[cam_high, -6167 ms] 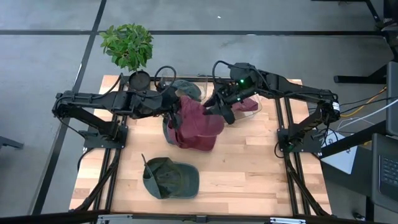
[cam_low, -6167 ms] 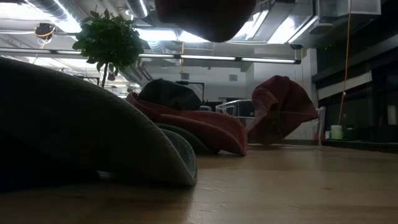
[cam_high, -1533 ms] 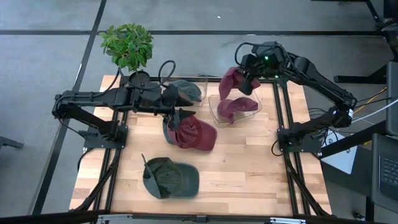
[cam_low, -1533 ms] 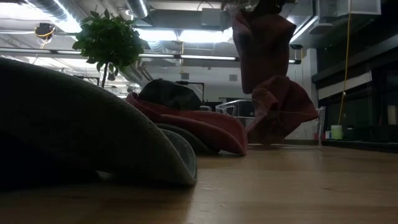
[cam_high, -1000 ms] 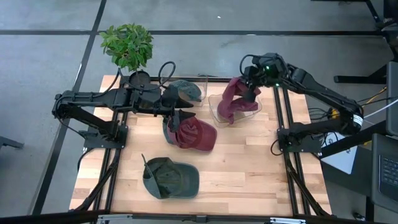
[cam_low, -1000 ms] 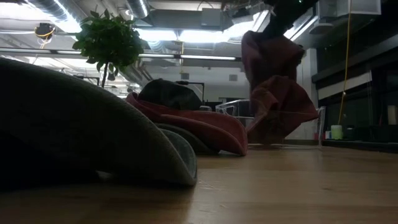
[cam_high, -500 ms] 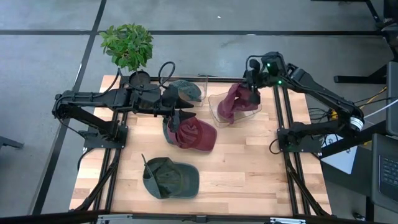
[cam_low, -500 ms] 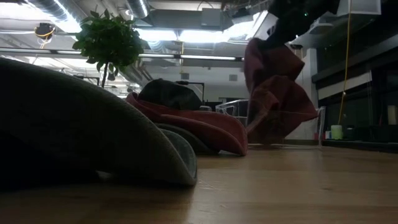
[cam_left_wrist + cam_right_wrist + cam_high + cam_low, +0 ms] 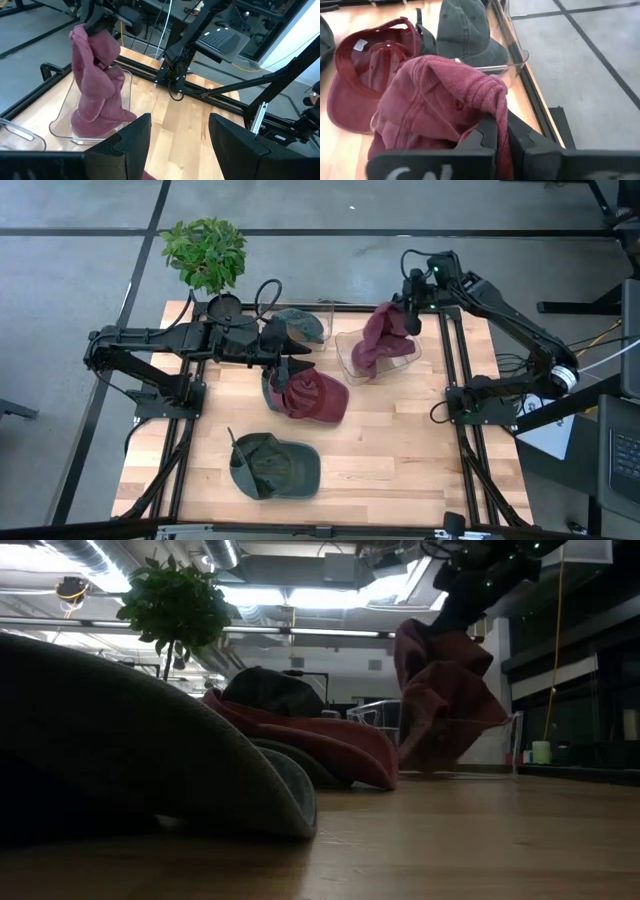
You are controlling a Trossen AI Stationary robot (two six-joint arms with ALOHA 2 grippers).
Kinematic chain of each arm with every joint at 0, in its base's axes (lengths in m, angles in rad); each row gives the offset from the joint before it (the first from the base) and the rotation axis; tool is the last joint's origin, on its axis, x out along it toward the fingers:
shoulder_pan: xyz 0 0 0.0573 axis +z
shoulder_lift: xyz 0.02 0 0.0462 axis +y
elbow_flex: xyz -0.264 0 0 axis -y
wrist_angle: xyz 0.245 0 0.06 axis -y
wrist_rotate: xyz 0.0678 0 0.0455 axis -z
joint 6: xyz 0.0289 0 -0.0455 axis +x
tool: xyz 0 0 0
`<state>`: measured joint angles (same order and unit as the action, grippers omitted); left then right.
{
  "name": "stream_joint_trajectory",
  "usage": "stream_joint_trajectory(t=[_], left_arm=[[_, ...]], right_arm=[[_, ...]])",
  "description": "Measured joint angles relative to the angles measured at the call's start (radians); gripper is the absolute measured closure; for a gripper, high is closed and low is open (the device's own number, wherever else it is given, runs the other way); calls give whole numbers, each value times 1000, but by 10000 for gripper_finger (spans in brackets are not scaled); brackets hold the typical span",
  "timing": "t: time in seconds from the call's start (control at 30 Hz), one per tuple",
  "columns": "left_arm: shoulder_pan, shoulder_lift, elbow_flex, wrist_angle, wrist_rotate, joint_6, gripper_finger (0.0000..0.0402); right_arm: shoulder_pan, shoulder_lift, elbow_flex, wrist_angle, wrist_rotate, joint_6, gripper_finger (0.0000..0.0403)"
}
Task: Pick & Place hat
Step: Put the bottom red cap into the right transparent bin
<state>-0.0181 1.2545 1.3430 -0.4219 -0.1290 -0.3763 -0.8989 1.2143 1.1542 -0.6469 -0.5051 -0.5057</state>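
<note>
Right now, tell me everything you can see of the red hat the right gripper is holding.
The red hat is soft, faded maroon cloth with stitched seams, crumpled and hanging. The right gripper is shut on its upper fold. Its lower part sags into the clear bin at the table's far right side, resting on the bin's floor.

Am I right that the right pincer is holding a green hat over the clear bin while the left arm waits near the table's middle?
Not quite: the hat in the right pincer is dark red, not green, as the high view and right wrist view show. It does hang over the clear bin, and the left pincer waits near the table's middle.
</note>
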Motion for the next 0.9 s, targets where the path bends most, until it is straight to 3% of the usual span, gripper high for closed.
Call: stream_joint_trajectory(t=[0.27,0.57,0.9], left_arm=[[0,0,0,0,-4,31,208],[0,0,0,0,-7,24,208],[0,0,0,0,-7,23,208]], right_arm=[[3,53,1,104,-19,5,398],[4,60,-2,59,-1,-21,399],[57,34,-99,39,42,16,401]])
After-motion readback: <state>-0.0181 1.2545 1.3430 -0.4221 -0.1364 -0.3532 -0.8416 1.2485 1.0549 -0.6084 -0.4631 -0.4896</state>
